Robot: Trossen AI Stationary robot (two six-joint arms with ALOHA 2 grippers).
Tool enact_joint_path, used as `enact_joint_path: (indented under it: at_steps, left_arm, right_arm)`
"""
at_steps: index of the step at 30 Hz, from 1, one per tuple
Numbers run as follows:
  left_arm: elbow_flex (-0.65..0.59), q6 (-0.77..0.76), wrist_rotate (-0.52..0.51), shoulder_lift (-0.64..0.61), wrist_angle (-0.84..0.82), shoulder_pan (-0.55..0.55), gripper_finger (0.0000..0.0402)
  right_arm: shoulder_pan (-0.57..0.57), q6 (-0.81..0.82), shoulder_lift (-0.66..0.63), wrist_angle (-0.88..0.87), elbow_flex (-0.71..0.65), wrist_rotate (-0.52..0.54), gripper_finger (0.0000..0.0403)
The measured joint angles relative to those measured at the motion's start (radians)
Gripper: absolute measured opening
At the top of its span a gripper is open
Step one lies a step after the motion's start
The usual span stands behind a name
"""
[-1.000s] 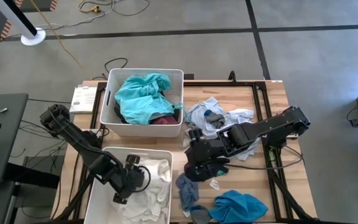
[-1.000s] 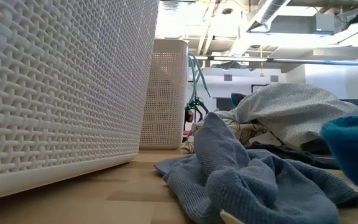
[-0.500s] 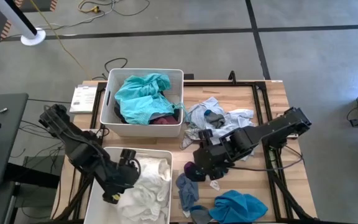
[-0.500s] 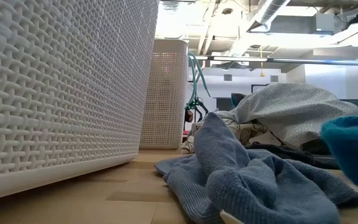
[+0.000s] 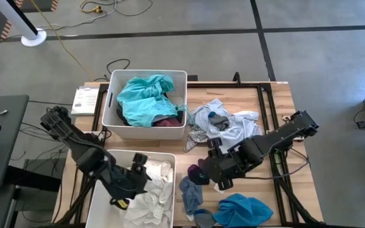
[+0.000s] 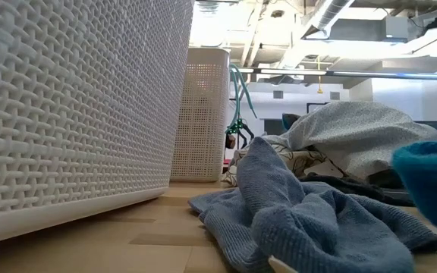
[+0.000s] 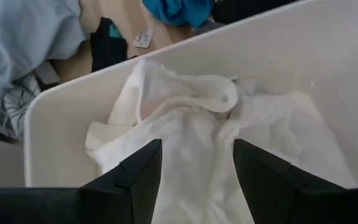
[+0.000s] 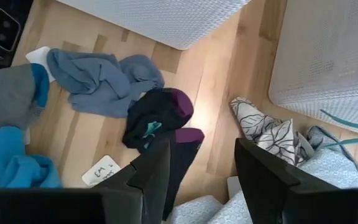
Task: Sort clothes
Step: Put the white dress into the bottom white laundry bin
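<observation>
My left gripper (image 5: 138, 174) (image 7: 197, 155) hangs open over the near white bin (image 5: 100, 196), above the white clothes (image 7: 191, 118) heaped inside it, touching none of them. My right gripper (image 5: 211, 172) (image 8: 201, 155) is open above the table's middle, over a dark navy and purple garment (image 8: 160, 115) that lies flat on the wood. A grey-blue garment (image 5: 190, 193) and a bright blue one (image 5: 243, 209) lie near the front edge. A pale grey and white pile (image 5: 224, 123) lies behind my right gripper. Neither gripper shows in the low view.
The far white bin (image 5: 113, 95) holds a teal garment (image 5: 146, 95) and a maroon one (image 5: 166, 123). A white tag (image 8: 101, 171) lies on the wood beside the dark garment. Bare wood shows along the table's right side (image 5: 277, 107). Both bins fill the table's left half.
My left gripper has risen above the white clothes in the near bin and turned a little at the wrist. My right gripper has moved sideways, away from the bins, so the dark navy and purple garment now shows beside it. The clothes lie as before.
</observation>
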Motion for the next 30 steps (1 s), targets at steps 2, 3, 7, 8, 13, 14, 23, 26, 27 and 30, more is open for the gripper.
enact_joint_path:
  at_steps: [2,3,7,8,13,14,23,26,27,30]
  left_arm:
    - [-0.052,0.017,-0.002,0.000,0.053,0.006,0.0194]
    - [-0.079,0.023,-0.003,0.000,0.077,0.012,0.0194]
    - [-0.212,0.020,0.002,0.000,0.184,0.041,0.0194]
    - [-0.248,0.015,0.008,0.000,0.210,0.050,0.0194]
    - [-0.412,-0.009,0.159,0.000,0.378,0.090,0.0194]
    - [-0.439,-0.017,0.173,0.000,0.409,0.095,0.0194]
    - [-0.604,-0.119,0.215,-0.001,0.509,0.128,0.0194]
    - [-0.618,-0.137,0.215,-0.002,0.504,0.130,0.0194]
    - [-0.618,-0.138,0.215,-0.002,0.504,0.130,0.0194]
    - [-0.585,-0.127,0.214,-0.001,0.491,0.130,0.0194]
  right_arm:
    - [0.009,0.015,0.000,-0.005,0.000,0.000,0.0193]
    - [0.012,0.022,0.000,-0.008,0.000,0.000,0.0193]
    - [0.033,0.051,0.000,-0.018,0.000,0.019,0.0193]
    - [0.040,0.056,0.000,-0.019,0.000,0.028,0.0193]
    - [0.066,0.061,0.000,-0.018,0.000,0.068,0.0193]
    - [0.069,0.063,0.000,-0.018,0.000,0.077,0.0193]
    - [0.074,0.092,0.000,-0.018,0.000,0.082,0.0193]
    - [0.074,0.098,0.000,-0.019,0.000,0.082,0.0193]
    - [0.074,0.103,0.000,-0.021,0.000,0.082,0.0193]
    - [0.072,0.124,0.000,-0.044,0.000,0.082,0.0193]
